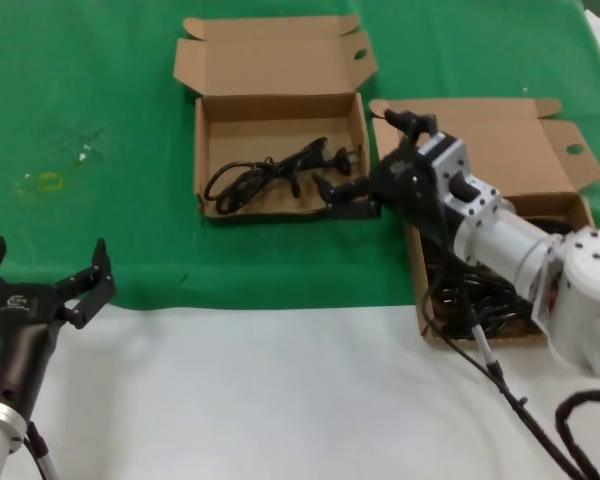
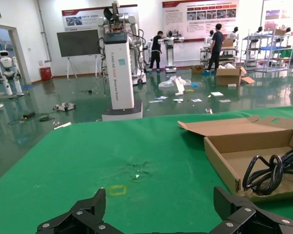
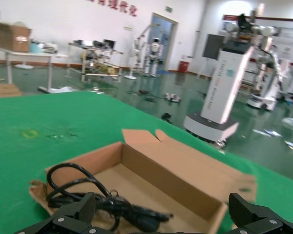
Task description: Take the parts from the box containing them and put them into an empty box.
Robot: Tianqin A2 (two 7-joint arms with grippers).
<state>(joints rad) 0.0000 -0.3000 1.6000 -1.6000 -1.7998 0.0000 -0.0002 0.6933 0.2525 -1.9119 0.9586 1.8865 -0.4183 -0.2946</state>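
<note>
The smaller shallow cardboard box point(image 1: 270, 60) stands at the middle back with its lid open, and one black cord bundle point(image 1: 270, 175) lies in it. My right gripper point(image 1: 378, 160) hangs open over that box's right end, just above the cord's plug and gripping nothing. In the right wrist view the cord point(image 3: 88, 195) lies on the box floor point(image 3: 176, 170) below my right gripper point(image 3: 161, 222). The larger box point(image 1: 480, 140) at the right holds several more cords point(image 1: 490, 300), partly hidden by my right arm. My left gripper point(image 1: 50, 280) waits open at the front left.
Green cloth point(image 1: 100, 100) covers the far table and a white strip point(image 1: 280, 400) runs along the front. A yellow mark point(image 1: 48, 182) lies on the cloth at the left. My left gripper point(image 2: 161, 214) faces the bare green cloth, left of the small box point(image 2: 234, 156) and its cord point(image 2: 268, 170).
</note>
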